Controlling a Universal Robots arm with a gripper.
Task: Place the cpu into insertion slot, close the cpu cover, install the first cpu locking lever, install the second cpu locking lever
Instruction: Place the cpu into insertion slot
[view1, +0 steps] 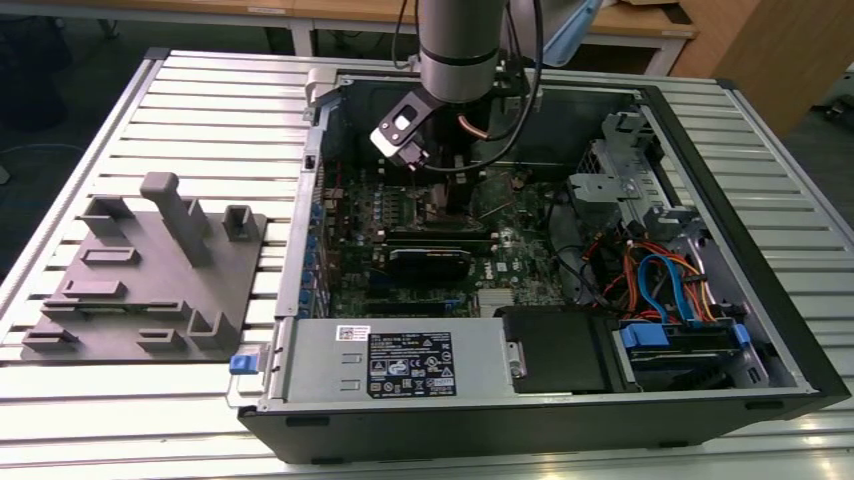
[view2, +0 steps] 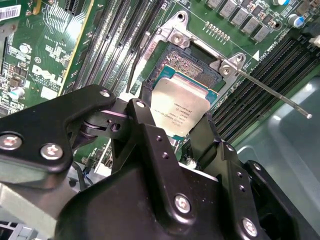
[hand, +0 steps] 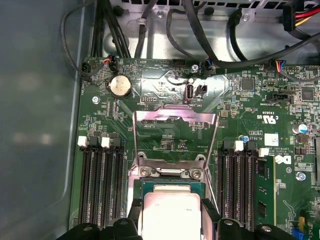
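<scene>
In both wrist views the cpu (view2: 182, 110) (hand: 172, 217), a flat square chip with a silver-grey top, sits between my black fingers (view2: 145, 115). My gripper (view2: 176, 111) (hand: 172, 209) is shut on its two edges and holds it just over the insertion slot (view2: 196, 59), whose black bed shows beyond the chip. The cpu cover (hand: 175, 116) stands swung up behind the socket, and the green board shows through its window. A thin locking lever (view2: 272, 94) juts out free to one side. In the exterior view my gripper (view1: 447, 190) is deep in the open computer case.
Long black memory slots (hand: 100, 185) (hand: 240, 185) flank the socket on both sides. A coin battery (hand: 120, 86) and black cables (hand: 200, 30) lie beyond the cover. On the exterior view's left, a grey fixture plate (view1: 140, 290) rests on the slatted table. Drive cages (view1: 674, 345) fill the case's right.
</scene>
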